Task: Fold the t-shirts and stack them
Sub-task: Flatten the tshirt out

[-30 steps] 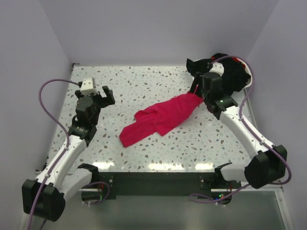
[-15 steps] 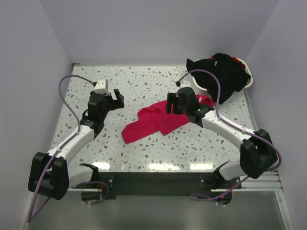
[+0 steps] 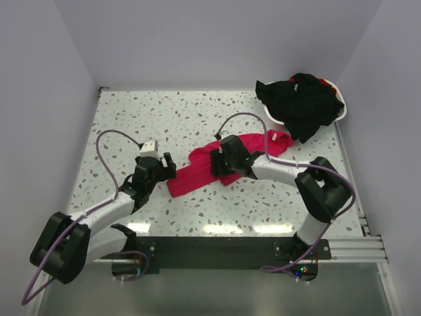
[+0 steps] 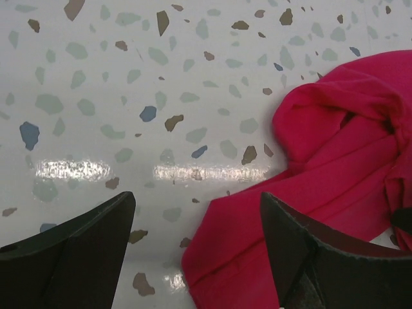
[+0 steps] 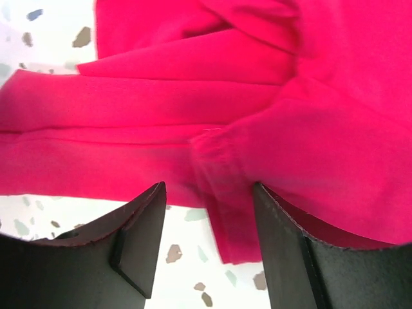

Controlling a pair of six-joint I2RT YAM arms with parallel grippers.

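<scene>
The pinkish-red t-shirt [image 3: 197,174] lies crumpled in a long strip across the middle of the table. My left gripper [image 3: 167,166] is open and low at the strip's left end. In the left wrist view the shirt's corner [image 4: 270,251] lies between the open fingers [image 4: 77,251], beside the right one. My right gripper [image 3: 216,162] is open over the middle of the shirt. In the right wrist view a hem fold [image 5: 222,193] lies between its open fingers [image 5: 132,241]. Black t-shirts [image 3: 304,104] are heaped in the basket. A small white label shows in the top view.
The white plastic basket [image 3: 341,112] stands at the table's back right corner, with black fabric hanging over its front rim. The enclosure walls run close along the left, back and right of the speckled table [image 3: 145,118].
My right gripper has moved left from beside the basket to the middle of the red shirt, whose right end now lies on the table. My left gripper has moved nearer and right to the shirt's left end.
</scene>
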